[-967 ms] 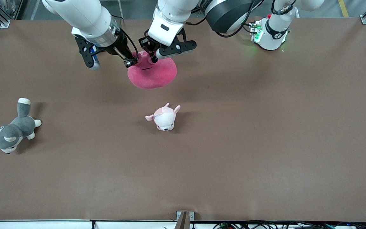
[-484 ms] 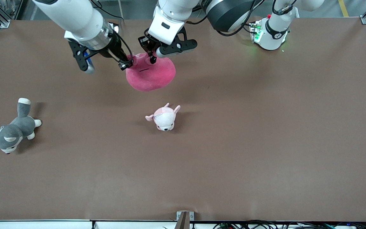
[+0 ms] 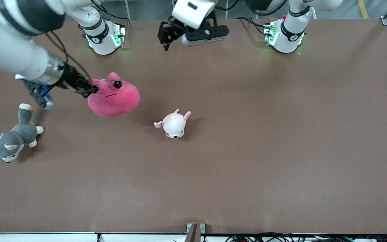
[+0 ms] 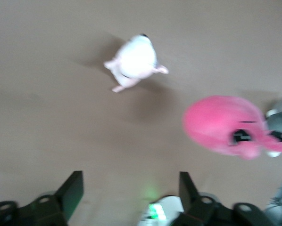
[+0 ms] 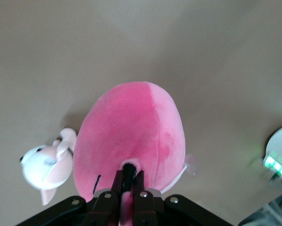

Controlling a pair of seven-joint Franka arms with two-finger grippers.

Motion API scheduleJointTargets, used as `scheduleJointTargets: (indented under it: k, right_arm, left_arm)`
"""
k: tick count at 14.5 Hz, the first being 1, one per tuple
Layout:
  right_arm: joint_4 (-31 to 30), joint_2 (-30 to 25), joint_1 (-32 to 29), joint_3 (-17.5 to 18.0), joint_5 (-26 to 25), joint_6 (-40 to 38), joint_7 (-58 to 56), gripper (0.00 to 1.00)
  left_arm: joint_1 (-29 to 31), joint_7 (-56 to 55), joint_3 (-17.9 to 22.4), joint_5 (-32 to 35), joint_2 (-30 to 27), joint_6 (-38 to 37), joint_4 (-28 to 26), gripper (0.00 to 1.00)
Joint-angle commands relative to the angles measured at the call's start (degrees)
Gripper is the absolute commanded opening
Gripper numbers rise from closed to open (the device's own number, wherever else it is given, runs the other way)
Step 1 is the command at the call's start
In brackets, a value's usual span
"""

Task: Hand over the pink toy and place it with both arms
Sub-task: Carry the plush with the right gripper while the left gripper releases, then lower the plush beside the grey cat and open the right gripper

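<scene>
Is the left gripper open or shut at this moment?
Open. The left gripper hangs empty with its fingers spread apart over the table, while the right gripper holds the pink toy.

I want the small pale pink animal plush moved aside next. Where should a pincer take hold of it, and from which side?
Take the small pale pink plush across its rounded body, coming straight down from above. It lies low on the table with ears and limbs sticking out, thin and probably slippery. The left pincer is open and free; the right pincer holds the pink toy.
</scene>
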Motion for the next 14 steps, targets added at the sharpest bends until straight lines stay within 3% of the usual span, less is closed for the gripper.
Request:
scheduleJointTargets:
  k: [1, 5, 8, 12, 14]
  right_arm:
    - [-6.77, -1.29, -7.42, 0.97, 1.18, 4.56, -11.98, 0.0]
    - [-10.65, 1.96, -13.5, 1.06, 1.27, 10.02, -20.53, 0.0]
    - [-10.13, 6.35, -16.22, 0.97, 6.52, 12.04, -23.34, 0.0]
    - [-8.02, 12.59, -17.55, 0.97, 9.88, 14.59, -23.01, 0.01]
    - [-7.14, 14.97, -18.95, 0.97, 12.07, 14.68, -22.92, 0.01]
  left_arm:
    - [6.86, 9.96, -0.14, 0.08, -6.11, -9.01, -1.73, 1.0]
    - [16.01, 27.53, 0.03, 0.07, -11.91, -16.68, -4.97, 1.0]
    - [23.83, 43.0, 0.12, 0.6, -17.01, -16.69, -11.47, 1.0]
    - [32.19, 55.76, 0.21, 1.73, -18.61, -15.9, -15.53, 1.0]
    - [33.08, 60.07, 0.21, 6.37, -18.43, -14.32, -17.01, 1.0]
